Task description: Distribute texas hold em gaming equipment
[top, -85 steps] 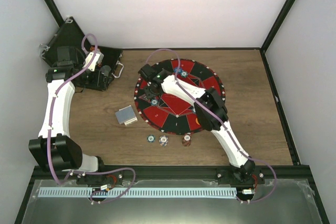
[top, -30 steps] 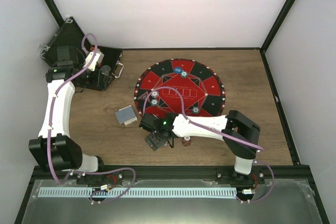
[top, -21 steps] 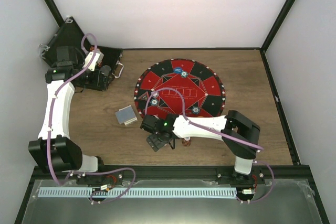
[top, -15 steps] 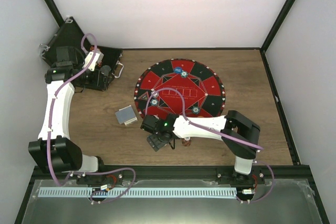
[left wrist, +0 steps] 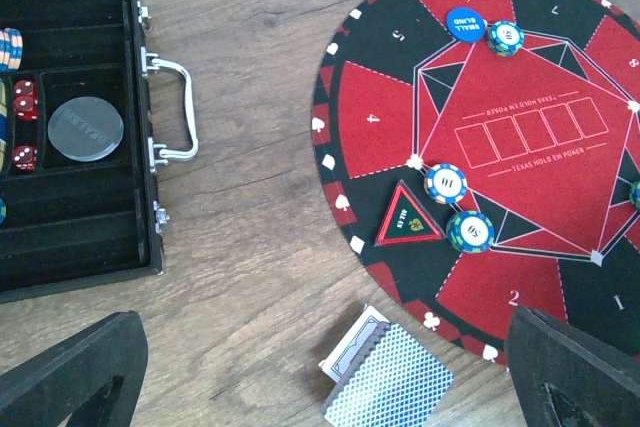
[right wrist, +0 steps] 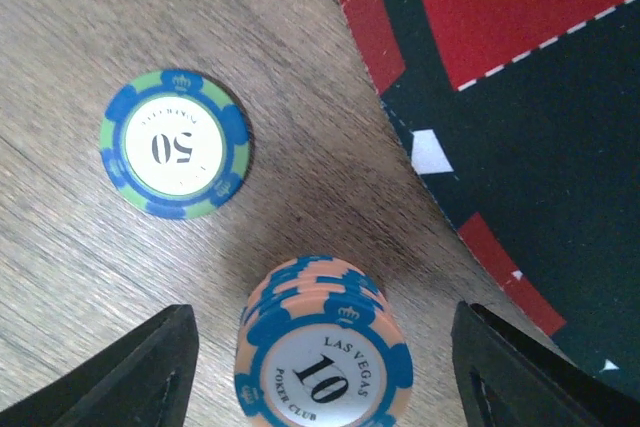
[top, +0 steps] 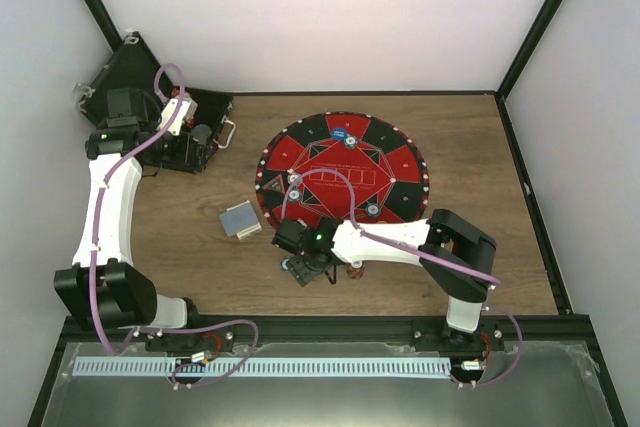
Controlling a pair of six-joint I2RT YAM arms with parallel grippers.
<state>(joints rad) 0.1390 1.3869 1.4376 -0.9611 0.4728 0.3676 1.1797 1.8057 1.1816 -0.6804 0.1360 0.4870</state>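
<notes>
My right gripper [top: 308,269] [right wrist: 322,372] is open and low over the wood in front of the mat. A stack of orange-and-blue "10" chips [right wrist: 325,332] stands between its fingers [right wrist: 165,372], apart from both. A green-and-blue "50" chip [right wrist: 175,144] lies flat to the left. A brown chip [top: 355,269] shows beside the arm. The grey-blue card deck [top: 240,219] [left wrist: 390,382] lies left of the mat. Striped chips [left wrist: 445,183] [left wrist: 470,231] [left wrist: 505,38] and a blue button [left wrist: 465,21] lie on the mat. My left gripper [top: 198,135] [left wrist: 325,352] is open and empty, high by the case.
The round red-and-black mat [top: 390,162] [left wrist: 380,117] fills the table's middle, with a triangular marker [left wrist: 407,217] on it. The open black case [top: 140,112] [left wrist: 70,237] with a silver handle [left wrist: 175,112] sits at the back left, holding a grey dealer disc [left wrist: 85,129], dice and chips.
My right arm swung from the mat's left side down to the chips in front of the mat, then edged slightly right. The left arm has not moved.
</notes>
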